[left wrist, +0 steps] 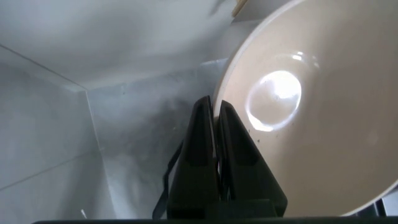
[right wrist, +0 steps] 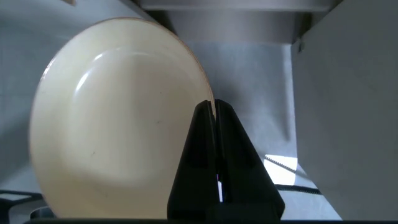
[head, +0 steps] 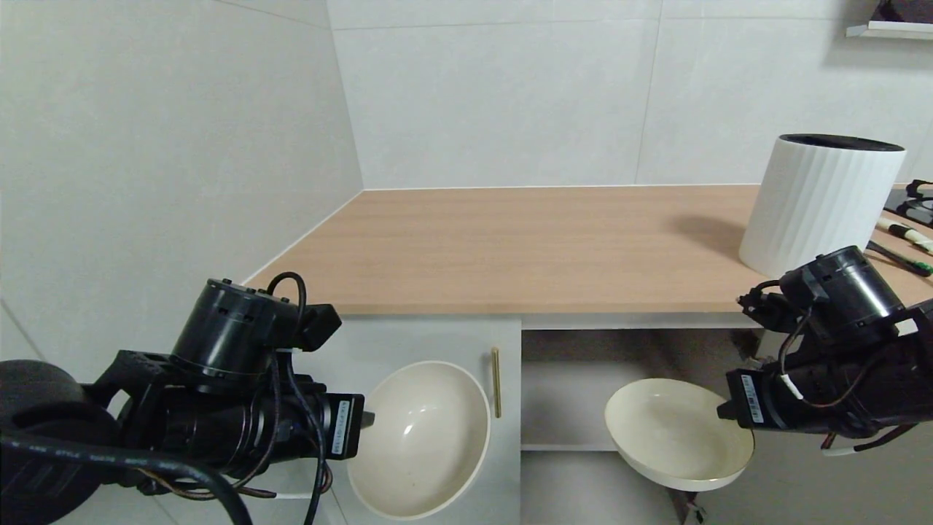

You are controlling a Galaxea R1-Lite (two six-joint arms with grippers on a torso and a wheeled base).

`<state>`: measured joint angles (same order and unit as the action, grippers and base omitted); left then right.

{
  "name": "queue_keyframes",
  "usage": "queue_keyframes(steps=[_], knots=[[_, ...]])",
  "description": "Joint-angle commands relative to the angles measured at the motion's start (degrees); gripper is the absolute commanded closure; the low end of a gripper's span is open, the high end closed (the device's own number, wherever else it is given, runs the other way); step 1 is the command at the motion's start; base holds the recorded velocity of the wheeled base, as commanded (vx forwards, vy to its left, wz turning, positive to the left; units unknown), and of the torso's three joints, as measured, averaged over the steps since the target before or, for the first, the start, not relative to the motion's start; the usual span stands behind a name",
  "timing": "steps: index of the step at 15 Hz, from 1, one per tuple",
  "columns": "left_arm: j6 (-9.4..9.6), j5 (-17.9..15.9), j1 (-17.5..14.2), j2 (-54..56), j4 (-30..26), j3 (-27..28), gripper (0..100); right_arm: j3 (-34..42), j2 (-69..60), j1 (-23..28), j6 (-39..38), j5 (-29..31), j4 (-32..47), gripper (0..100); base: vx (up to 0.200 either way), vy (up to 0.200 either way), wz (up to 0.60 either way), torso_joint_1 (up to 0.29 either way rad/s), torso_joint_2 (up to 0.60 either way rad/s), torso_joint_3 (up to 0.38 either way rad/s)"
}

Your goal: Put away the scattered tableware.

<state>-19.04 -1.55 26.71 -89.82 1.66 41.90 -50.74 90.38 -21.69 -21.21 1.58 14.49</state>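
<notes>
Head view, nearest first: at 7 o'clock my left gripper [head: 369,419] is clenched on the rim of a deep bowl [head: 426,437], which hangs tilted with its hollow facing me, in front of a closed cabinet door [head: 437,343]. The left wrist view backs this up: the left gripper's fingers [left wrist: 205,124] pinch the bowl's edge with no gap between them.

At 5 o'clock my right gripper [head: 721,413] is grasping a shallow dish [head: 670,434] by its rim, held nearly level and off any surface. In the right wrist view the fingers [right wrist: 204,127] are squeezed together over that rim.

Just behind the dish, the open cabinet bay [head: 583,379] sits under the counter, with a shelf [head: 565,446] at about the dish's height. The door's brass handle [head: 496,382] stands between bowl and bay.

Farther out, towards 12 o'clock, lies the wooden countertop [head: 525,240]. At 2 o'clock a white ribbed container [head: 822,204] stands on it, and a few slim items [head: 907,237] lie beyond, at 3 o'clock, too small for me to name.

My reading: both pieces are picked up and neither is stowed, so the task is roughly at its midpoint. What is left is to carry each into storage, most likely the open bay, and let go. The dish looks closest to going in; the bowl must cross past the door first.
</notes>
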Motion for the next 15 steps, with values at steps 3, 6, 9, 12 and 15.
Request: queue_keyframes(steps=[3,6,9,12,15], knots=[[-0.03,0.0,0.0,-0.2,0.0,-0.1,100,0.3,0.2,-0.1,0.1,0.0,0.0,100,0.0,0.0,0.0,-0.165,0.47,0.297],[-0.03,0.0,0.0,-0.2,0.0,-0.1,100,0.4,0.2,-0.2,0.1,0.0,0.0,100,0.0,0.0,0.0,-0.146,0.46,0.312],[-0.03,0.1,0.0,-0.4,0.0,-0.1,100,0.6,0.3,-0.2,0.2,0.0,0.0,100,0.0,0.0,0.0,-0.12,0.45,0.331],[-0.03,0.1,0.0,-0.4,0.0,-0.1,100,0.6,0.4,-0.5,0.1,0.0,0.0,100,0.0,0.0,0.0,-0.054,0.29,0.222],[0.06,0.1,0.0,-0.4,0.0,-0.1,100,0.6,1.6,-1.3,0.2,0.1,0.0,100,0.0,0.0,0.0,-0.018,0.04,0.031]])
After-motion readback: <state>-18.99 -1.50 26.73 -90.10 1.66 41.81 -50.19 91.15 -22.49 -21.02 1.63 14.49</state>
